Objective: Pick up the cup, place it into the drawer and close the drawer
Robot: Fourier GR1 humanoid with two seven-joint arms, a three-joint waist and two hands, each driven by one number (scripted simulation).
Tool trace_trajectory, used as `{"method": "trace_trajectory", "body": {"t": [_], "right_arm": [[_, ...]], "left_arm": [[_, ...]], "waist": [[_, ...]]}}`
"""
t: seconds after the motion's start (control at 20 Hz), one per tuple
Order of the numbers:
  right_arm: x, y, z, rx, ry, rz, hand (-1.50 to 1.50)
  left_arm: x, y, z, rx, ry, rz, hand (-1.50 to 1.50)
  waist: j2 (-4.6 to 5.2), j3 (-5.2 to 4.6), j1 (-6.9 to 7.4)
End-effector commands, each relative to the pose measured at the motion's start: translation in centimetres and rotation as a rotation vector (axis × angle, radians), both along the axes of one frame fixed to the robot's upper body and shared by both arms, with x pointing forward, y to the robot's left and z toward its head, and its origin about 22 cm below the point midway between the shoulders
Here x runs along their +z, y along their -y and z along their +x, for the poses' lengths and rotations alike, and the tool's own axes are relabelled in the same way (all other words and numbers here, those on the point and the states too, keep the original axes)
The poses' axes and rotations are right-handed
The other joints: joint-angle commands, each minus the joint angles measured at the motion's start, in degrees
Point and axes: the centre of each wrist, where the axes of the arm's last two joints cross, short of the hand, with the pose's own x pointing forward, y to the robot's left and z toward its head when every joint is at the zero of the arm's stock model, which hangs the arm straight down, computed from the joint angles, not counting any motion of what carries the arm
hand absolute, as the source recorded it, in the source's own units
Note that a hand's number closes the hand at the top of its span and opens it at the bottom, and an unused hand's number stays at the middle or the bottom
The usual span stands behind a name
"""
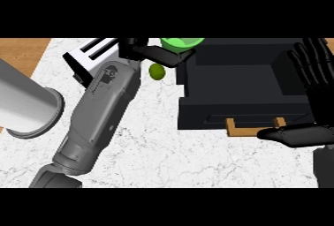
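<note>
The bright green cup [182, 43] is off the white marbled tabletop [163, 148], held at the back-left corner of the black open box drawer [215, 115]. The left robot hand [154, 52] has its fingers curled against the cup's near side, pinching it. So the pick-up looks done. Still to come are carrying the cup over the drawer's cavity, letting it go inside and pushing the drawer shut.

Only part of the cup shows, so its long axis is hard to read. It seems roughly upright, its mouth facing up.

The right robot hand [321, 95] rests spread at the drawer's right side, fingers straight. A small olive-green oval object [157, 71] lies just left of the drawer.
</note>
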Motion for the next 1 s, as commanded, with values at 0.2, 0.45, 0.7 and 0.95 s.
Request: {"method": "trace_trajectory", "body": {"t": [0.2,0.45,0.7,0.95], "right_arm": [[1.4,-2.7,1.1,0.042,0.013,0.01,-1.5],[-0.6,-0.2,-0.1,0.045,0.018,-0.005,-1.5],[0.3,-0.7,0.9,0.091,0.027,-0.002,-1.5],[1.8,-2.1,1.5,0.138,0.07,-0.009,-1.5]], "left_arm": [[4.5,5.4,1.3,0.066,-0.146,0.124,1.5],[2.3,5.9,1.4,0.126,-0.223,0.215,1.5],[0.6,5.8,1.5,0.065,-0.321,0.33,1.5],[-1.4,5.2,1.3,0.031,-0.35,0.415,1.5]], "waist": [[0.95,0.01,-2.57],[1.01,0.08,-3.77],[1.63,0.13,-6.16],[2.53,0.11,-8.81]]}}
